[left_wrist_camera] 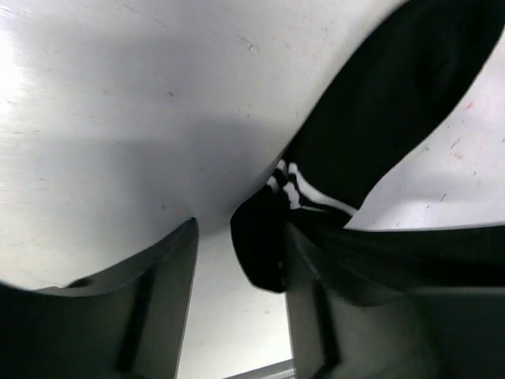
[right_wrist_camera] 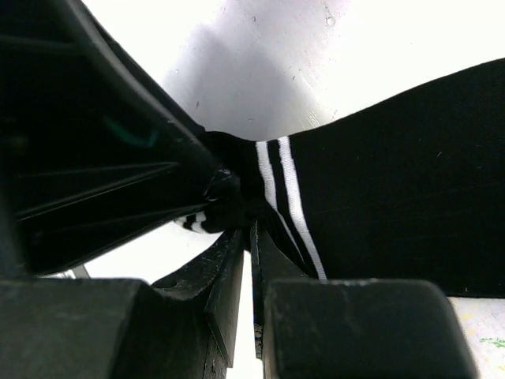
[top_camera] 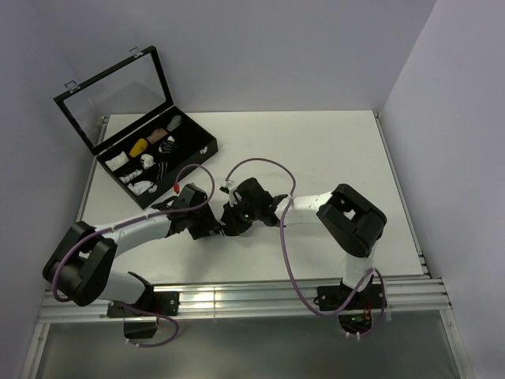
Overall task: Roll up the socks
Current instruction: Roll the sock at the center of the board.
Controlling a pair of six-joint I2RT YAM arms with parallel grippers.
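- Both arms reach in from the bottom edge of the white table (top_camera: 331,158) and meet near the middle of the top view.
- The left claw (left_wrist_camera: 239,237) is wide. The striped end of the socks (left_wrist_camera: 379,118) sits between its two fingers, close to the right one.
- The right claw (right_wrist_camera: 246,233) is almost closed and pinches a bunched bit of the black cloth at its tips.
- From there the socks lie flat on the table, toward the upper right of both wrist views.
- Far off, in the upper left of the top view, a black box (top_camera: 207,148) stands with its clear lid (top_camera: 118,91) up. Small rolled bundles (top_camera: 140,147) lie inside.
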